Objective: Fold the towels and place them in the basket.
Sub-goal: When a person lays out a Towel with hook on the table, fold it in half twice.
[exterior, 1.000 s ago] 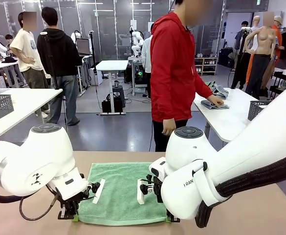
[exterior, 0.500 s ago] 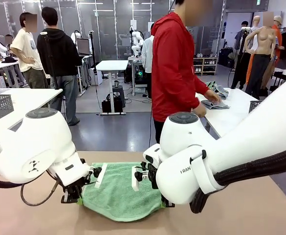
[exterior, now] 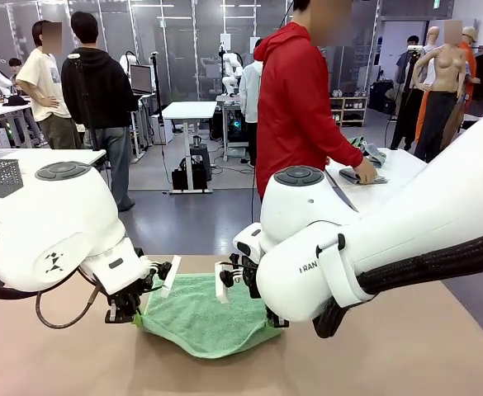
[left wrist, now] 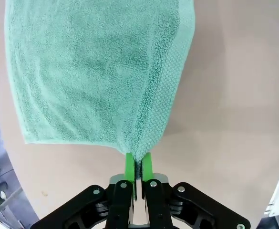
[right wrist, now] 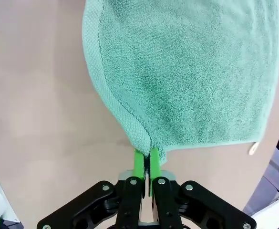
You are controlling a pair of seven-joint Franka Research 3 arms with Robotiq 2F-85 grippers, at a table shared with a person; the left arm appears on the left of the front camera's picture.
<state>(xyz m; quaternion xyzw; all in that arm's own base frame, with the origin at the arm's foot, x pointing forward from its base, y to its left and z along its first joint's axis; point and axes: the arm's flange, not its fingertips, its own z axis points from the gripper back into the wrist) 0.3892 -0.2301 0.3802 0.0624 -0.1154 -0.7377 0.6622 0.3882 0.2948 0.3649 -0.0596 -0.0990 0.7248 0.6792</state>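
Nearest, 2 corners of the mint green terry-cloth towel (exterior: 204, 318) are clamped, 1 between the closed green pads of the left end effector (left wrist: 138, 160) and 1 in the right end effector (right wrist: 146, 157). These corners are held up off the flat tan surface (exterior: 406, 346), while the towel's far part is spread on it. Beyond, a person in a red hooded top (exterior: 295, 107) is seen standing, turned toward a white side table (exterior: 402, 167).

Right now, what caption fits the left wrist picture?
Shut fingers pinch one corner of the green towel over the table.
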